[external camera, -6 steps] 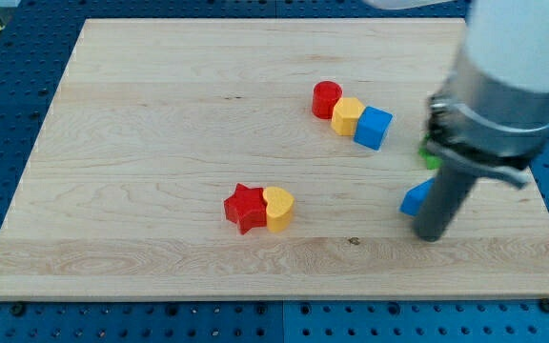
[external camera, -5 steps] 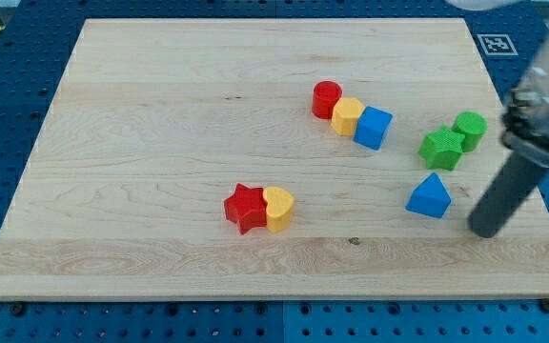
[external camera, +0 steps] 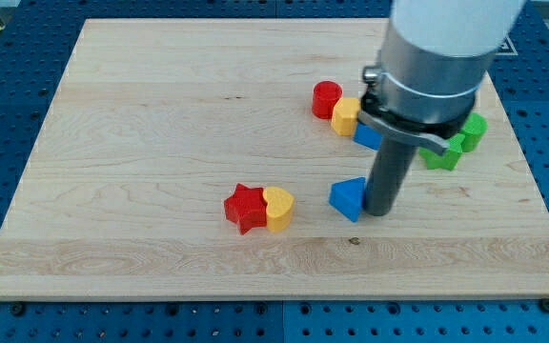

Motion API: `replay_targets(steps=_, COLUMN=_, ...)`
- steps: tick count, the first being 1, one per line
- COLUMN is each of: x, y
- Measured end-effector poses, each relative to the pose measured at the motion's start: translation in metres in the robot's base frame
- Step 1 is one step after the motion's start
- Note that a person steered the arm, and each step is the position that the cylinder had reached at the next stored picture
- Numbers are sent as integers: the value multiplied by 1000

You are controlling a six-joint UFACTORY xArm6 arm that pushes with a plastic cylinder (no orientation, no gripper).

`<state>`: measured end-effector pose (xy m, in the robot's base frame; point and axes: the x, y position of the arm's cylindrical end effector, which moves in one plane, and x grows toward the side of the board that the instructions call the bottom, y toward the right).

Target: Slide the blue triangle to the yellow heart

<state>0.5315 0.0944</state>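
The blue triangle point(external camera: 348, 197) lies on the wooden board point(external camera: 160, 124), right of centre. My tip point(external camera: 378, 211) stands right against the triangle's right side. The yellow heart point(external camera: 278, 209) lies to the triangle's left, a short gap away, touching a red star point(external camera: 245, 208) on its own left.
A red cylinder point(external camera: 327, 99), a yellow block point(external camera: 346, 115) and a blue cube point(external camera: 366, 135) form a row above the tip; the arm partly hides the cube. A green star point(external camera: 439, 155) and a green cylinder point(external camera: 472, 129) show at the view's right behind the arm.
My tip swung from the triangle's near side out to the right, then came back and pushed the blue triangle left, toward the yellow heart. The other blocks have not moved.
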Motion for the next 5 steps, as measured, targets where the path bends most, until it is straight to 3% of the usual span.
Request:
replay_targets(steps=1, x=0, y=-25)
replay_targets(steps=3, x=-53, y=-41)
replay_targets(steps=5, x=-40, y=-81)
